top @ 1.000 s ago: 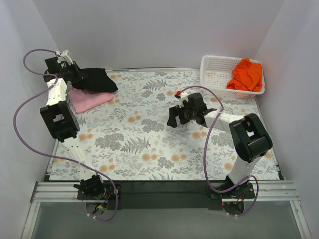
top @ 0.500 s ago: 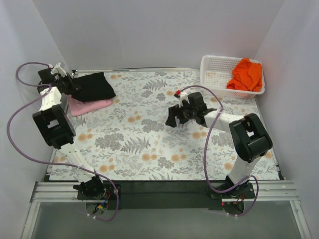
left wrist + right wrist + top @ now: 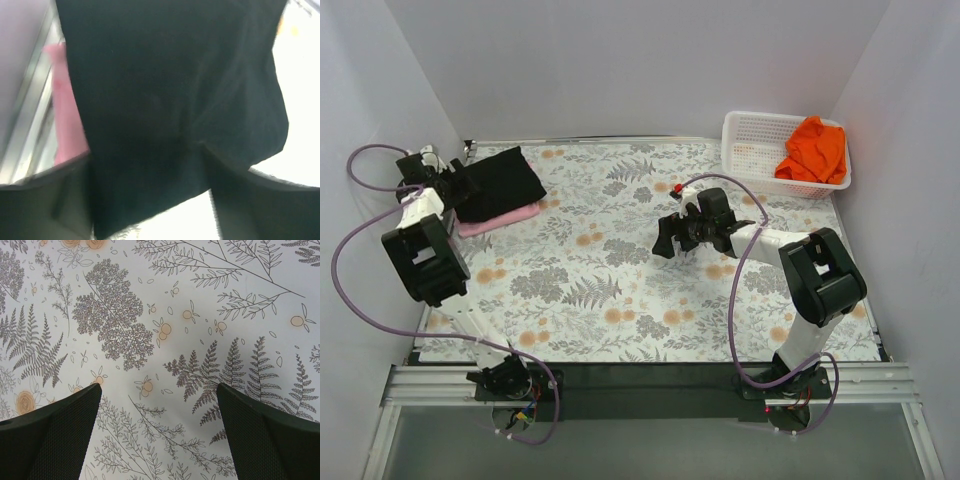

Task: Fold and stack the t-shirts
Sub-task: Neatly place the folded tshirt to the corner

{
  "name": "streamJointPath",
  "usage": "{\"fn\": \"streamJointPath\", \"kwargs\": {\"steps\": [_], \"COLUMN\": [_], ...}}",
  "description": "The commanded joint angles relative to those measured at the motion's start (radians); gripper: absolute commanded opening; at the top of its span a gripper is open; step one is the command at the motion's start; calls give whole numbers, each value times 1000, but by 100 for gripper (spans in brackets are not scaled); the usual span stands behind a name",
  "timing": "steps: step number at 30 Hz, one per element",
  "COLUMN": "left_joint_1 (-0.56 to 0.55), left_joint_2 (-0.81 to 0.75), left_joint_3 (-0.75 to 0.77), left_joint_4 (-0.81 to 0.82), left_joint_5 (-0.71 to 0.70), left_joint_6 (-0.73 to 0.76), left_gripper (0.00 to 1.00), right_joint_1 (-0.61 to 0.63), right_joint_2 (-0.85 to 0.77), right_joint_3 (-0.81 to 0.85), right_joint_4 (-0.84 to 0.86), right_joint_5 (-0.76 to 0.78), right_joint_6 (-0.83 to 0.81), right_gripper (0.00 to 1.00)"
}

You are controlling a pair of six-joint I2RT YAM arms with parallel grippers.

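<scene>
left jaws stand spread, the folded black t-shirt [image 3: 175, 100] between them, pink t-shirt [image 3: 67, 115] beneath it; right jaws spread wide over the floral surface [image 3: 160, 300].

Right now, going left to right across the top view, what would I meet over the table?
In order: left gripper → black tee → right gripper → basket.
</scene>
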Motion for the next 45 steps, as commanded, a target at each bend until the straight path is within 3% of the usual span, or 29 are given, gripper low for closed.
{"fn": "streamJointPath", "kwargs": {"steps": [1, 3, 4, 12, 20, 27, 33, 35, 40, 45], "left_joint_1": [12, 12, 12, -20, -191, -373, -442, -516, -674, -738], "left_joint_2": [-123, -143, -149, -235, -428, -775, -984, -1054, -1119, -1136], "left_joint_3": [-26, -31, -32, -68, -201, -391, -538, -613, -675, -641], "left_joint_4": [44, 37, 34, -51, -30, 14, 21, 38, 40, -3], "left_joint_5": [-117, -131, -134, -180, -345, -414, -390, -382, -488, -508], "left_joint_6": [-26, -30, -35, -82, -147, -213, -286, -300, -300, -287], "left_gripper": [71, 92, 93, 95, 95, 95, 95, 95, 96, 97], "right_joint_1": [2, 2, 2, 2, 2, 2, 2, 2, 2, 2], "right_joint_2": [-47, -50, -52, -86, -178, -360, -501, -543, -630, -736], "right_joint_3": [-2, -5, -5, -12, -55, -98, -112, -117, -132, -154], "right_joint_4": [34, 34, 34, 34, 29, -21, -107, -124, -178, -232], "right_joint_5": [-15, -17, -17, -12, 18, 81, 136, 164, 238, 282], "right_joint_6": [-1, -1, -1, -1, 2, 1, -2, -2, 1, 16], "right_gripper": [89, 89, 89, 89, 90, 93, 97, 97, 98, 98]}}
